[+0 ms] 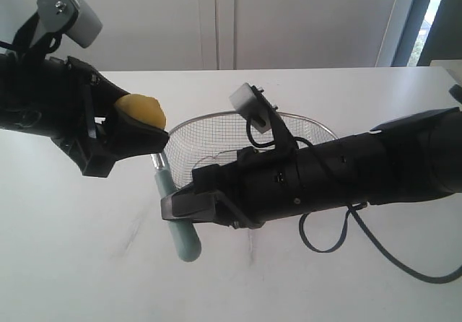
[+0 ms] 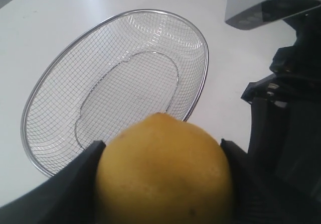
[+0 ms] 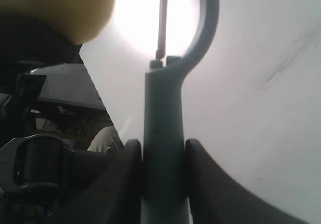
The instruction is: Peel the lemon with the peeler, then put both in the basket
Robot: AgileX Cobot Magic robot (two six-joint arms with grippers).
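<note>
The yellow lemon (image 1: 141,110) is up in the air at the left, my left gripper (image 1: 148,127) shut on it. In the left wrist view the lemon (image 2: 165,174) fills the gap between the black fingers (image 2: 80,184), touching both. My right gripper (image 1: 173,206) is shut on the handle of the pale teal peeler (image 1: 186,239), which stands roughly upright just below and right of the lemon. In the right wrist view the peeler (image 3: 163,113) sits between the pads (image 3: 205,179), its hooked head and thin blade close to the lemon (image 3: 60,3). The wire basket (image 1: 216,138) lies behind the right arm.
The basket (image 2: 115,23) rests on a white table (image 1: 86,264), with nothing in the part I can see. The right arm (image 1: 375,163) and its dangling cable (image 1: 361,242) cover the basket's right side. A white wall stands behind the table.
</note>
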